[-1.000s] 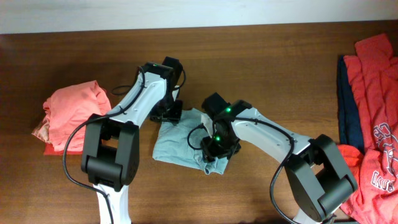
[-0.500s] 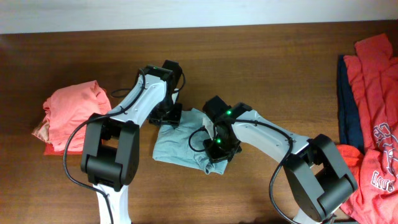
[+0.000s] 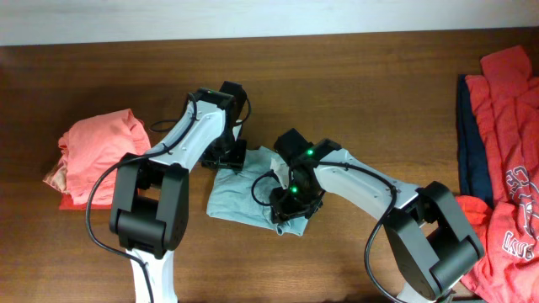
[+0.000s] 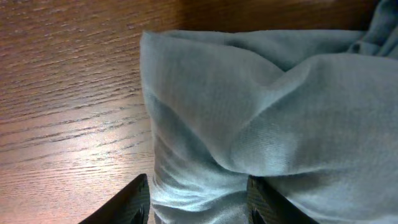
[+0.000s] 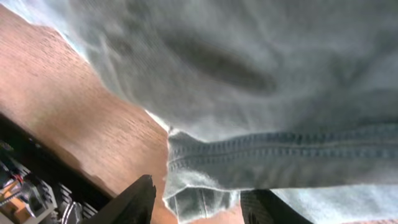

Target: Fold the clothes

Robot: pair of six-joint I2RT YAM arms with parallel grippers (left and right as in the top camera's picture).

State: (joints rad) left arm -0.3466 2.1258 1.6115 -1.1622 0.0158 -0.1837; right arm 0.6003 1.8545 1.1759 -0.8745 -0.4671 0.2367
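While left tool (image 4: 198, 202), right tool (image 5: 199, 205) straddle it | grey-blue T-shirt (image 3: 238, 196) bunched

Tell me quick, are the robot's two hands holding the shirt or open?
Left gripper: fingers apart around a fold of the grey-blue shirt; whether it grips cannot be told.
Right gripper: open, the shirt's hem loose between its fingers.

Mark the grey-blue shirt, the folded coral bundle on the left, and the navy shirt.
grey-blue shirt (image 3: 236, 198): overhead view, bare left part.
coral bundle (image 3: 101, 147): overhead view, middle of its top.
navy shirt (image 3: 473, 172): overhead view, middle of the visible strip.
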